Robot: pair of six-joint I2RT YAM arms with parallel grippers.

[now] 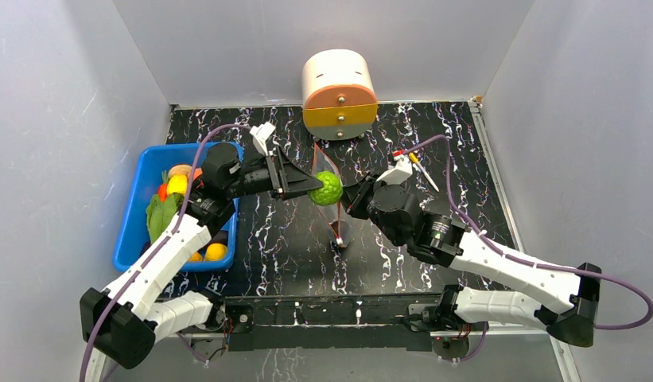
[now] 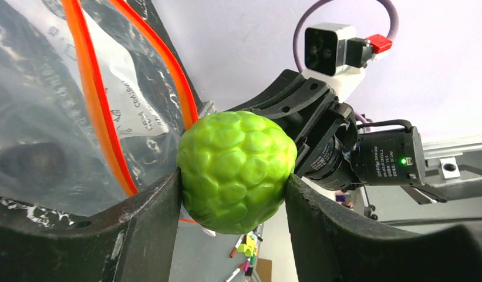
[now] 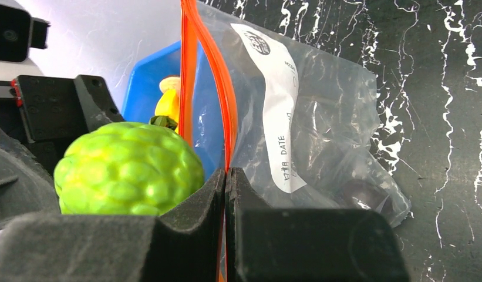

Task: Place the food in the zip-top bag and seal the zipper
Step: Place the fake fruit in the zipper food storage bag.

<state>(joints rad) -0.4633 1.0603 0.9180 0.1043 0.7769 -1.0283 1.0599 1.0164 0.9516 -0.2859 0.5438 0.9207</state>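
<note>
Left gripper (image 1: 305, 189): is being held clenched on the green ball (image 2: 235, 170), pads pressed on both flanks, centre of the top view, just beside the bag mouth.

Right gripper (image 3: 225, 174): is being held pinched shut on one side of the zipper (image 3: 188, 70), so that the zip-top bag (image 3: 320, 117) is being lifted by its mouth (lower centre of the right wrist view).

Risks being noted:
- The two red-orange strips are being held only narrowly apart, and the ball looks broad for that gap. It is likely to be caught on the strip rather than passed through.
- If the ball is pushed against the strip, the thin film could be dragged out of the right pinch.
- If the ball is let go short of the mouth, it is likely to be dropped beside the bag and rolled across the table (image 1: 434, 135).

Containers:
- Bag: a dark lump (image 3: 361, 191) appears to be lying near the bottom, past the white label (image 3: 273, 88).
- Blue bin (image 1: 150, 163), left of the top view: a leafy green (image 1: 158, 213), a yellow piece (image 1: 177, 184) and orange pieces (image 1: 215, 251) are being kept here, not yet bagged.
</note>
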